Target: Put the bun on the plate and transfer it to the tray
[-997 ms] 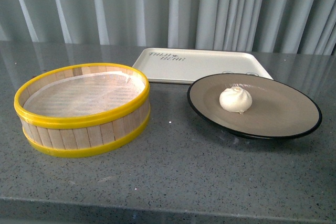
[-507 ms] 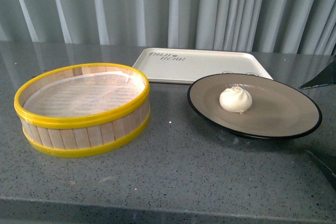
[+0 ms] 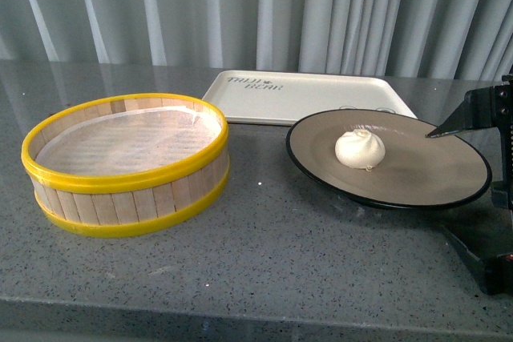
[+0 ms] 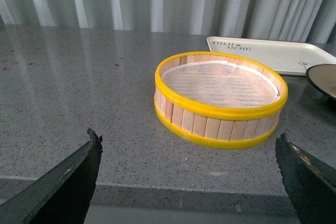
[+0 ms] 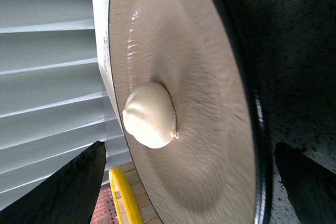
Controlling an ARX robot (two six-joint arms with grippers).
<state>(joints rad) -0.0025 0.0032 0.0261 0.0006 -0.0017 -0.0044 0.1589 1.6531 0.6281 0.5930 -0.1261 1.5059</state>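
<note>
The small cream-white pleated bun [image 3: 360, 150] already sits on the wide beige black-rimmed plate [image 3: 417, 178], so step 2 is in hand: moving it onto the cream-white rectangular tray [image 3: 321, 102] just behind. The right claw [image 3: 441, 186] is spread wide around the plate's rim, pinching nothing; next it should close and lift level

Bun [image 3: 360, 149] on plate [image 3: 425, 178]; tray [image 3: 313, 98] behind; steamer basket [image 3: 126, 163] left.

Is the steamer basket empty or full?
Empty: the steamer basket shows only its white liner; the bun sits on the plate.
</note>
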